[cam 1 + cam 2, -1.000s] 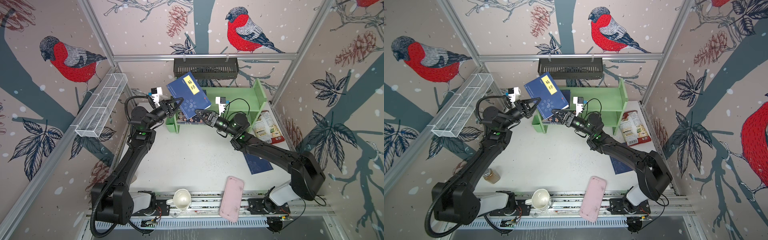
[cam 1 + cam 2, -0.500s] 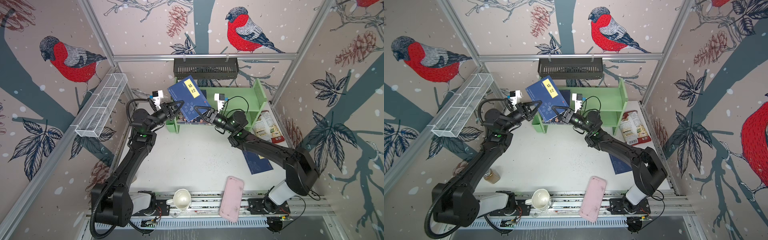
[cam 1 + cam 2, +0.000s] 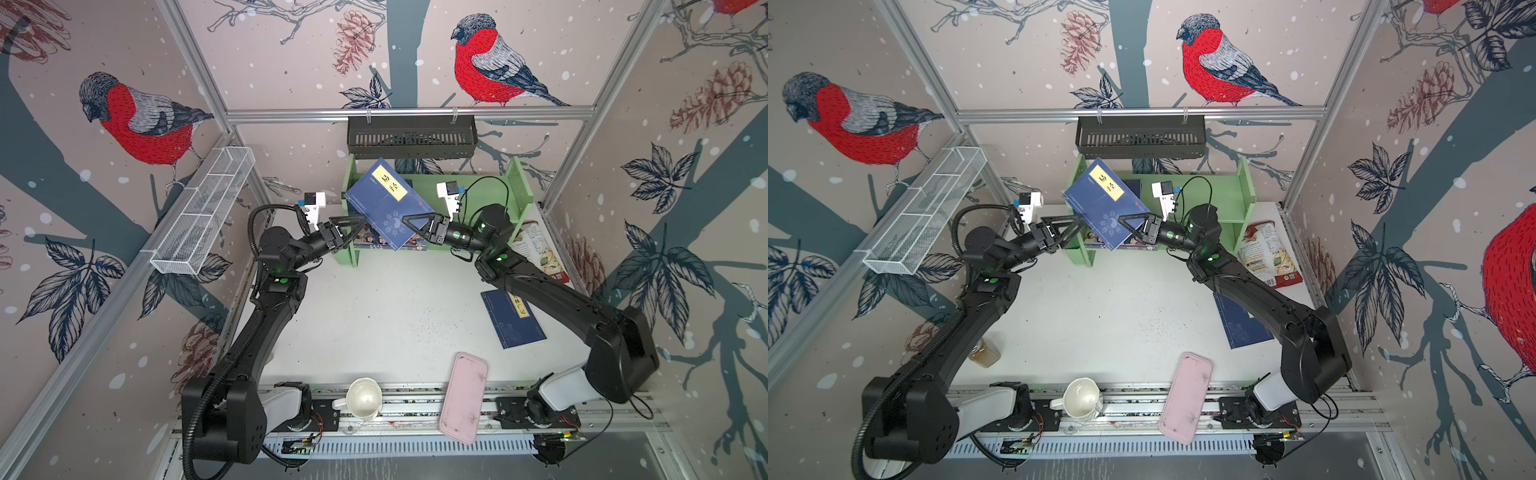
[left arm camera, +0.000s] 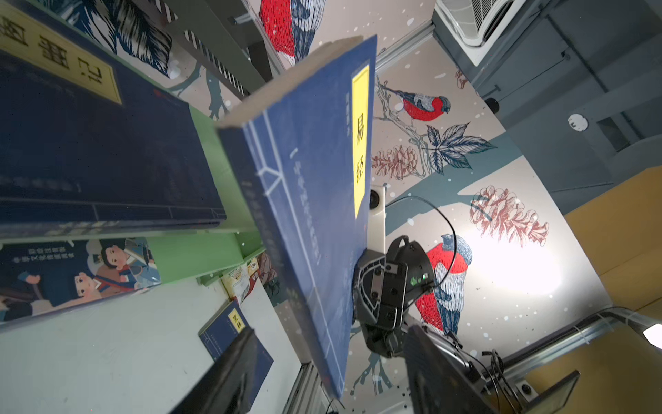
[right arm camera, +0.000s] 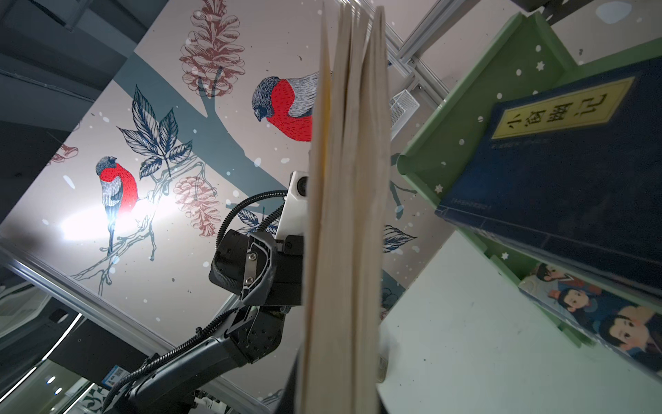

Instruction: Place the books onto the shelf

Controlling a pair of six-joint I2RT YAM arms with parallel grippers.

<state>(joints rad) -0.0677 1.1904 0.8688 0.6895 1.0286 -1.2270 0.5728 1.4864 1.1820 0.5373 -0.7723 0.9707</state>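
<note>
a navy book with a yellow title label (image 3: 386,205) hangs tilted in the air in front of the light green shelf (image 3: 521,187), its labelled corner raised toward the black slotted basket (image 3: 411,137) on the back wall. the right end effector (image 3: 409,220) is clamped on the book's lower edge, and in the right wrist view the pale page edges rise straight up from between its fingers. the left end effector (image 3: 360,224) sits at the opposite lower corner with its fingers spread apart; in the left wrist view the book's corner hangs in the gap between the two dark fingers (image 4: 229,376), and no contact shows there. on the shelf's upper tier a second navy book (image 4: 89,154) lies flat with its yellow label up, and below it, on the lower tier, lies the cartoon book (image 4: 71,276). another navy book (image 3: 515,318) lies flat on the right side of the white surface (image 3: 374,311), partly under the right arm. a printed snack bag (image 3: 540,257) lies just beside the shelf's right panel. at the near edge a white mug (image 3: 363,401) and a pink tray (image 3: 463,399) sit side by side, well apart from the shelf. a white wire basket (image 3: 203,212) hangs on the left wall.
</note>
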